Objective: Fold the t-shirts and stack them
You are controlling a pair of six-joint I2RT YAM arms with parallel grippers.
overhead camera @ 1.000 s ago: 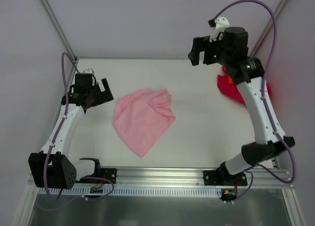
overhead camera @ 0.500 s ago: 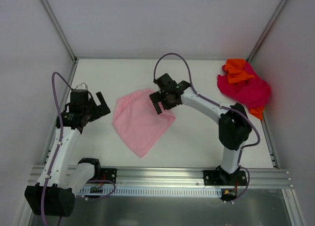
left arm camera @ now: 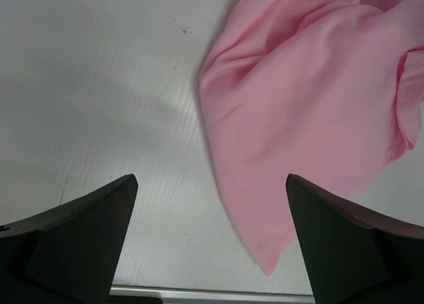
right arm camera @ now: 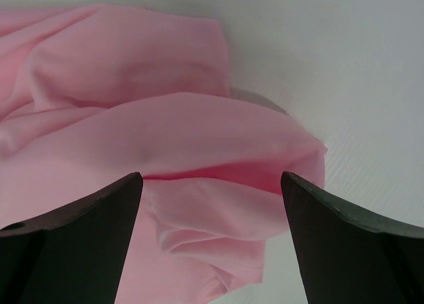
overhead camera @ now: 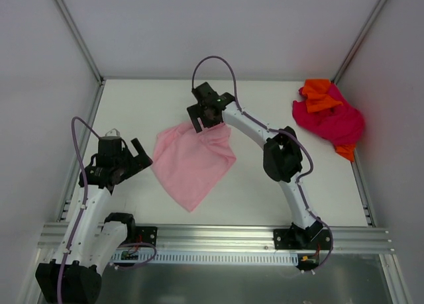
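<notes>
Having been swung over from the far-right heap, the right gripper is now poised, jaws spread, above the far edge of the light pink t-shirt, which lies centrally. The left gripper is held spread, empty, just beside it. Folding is judged about to begin.

worktop: white | left of centre: pink shirt, spread loosely, creased | far right corner: magenta shirt, heaped; orange shirt tangled in
</notes>
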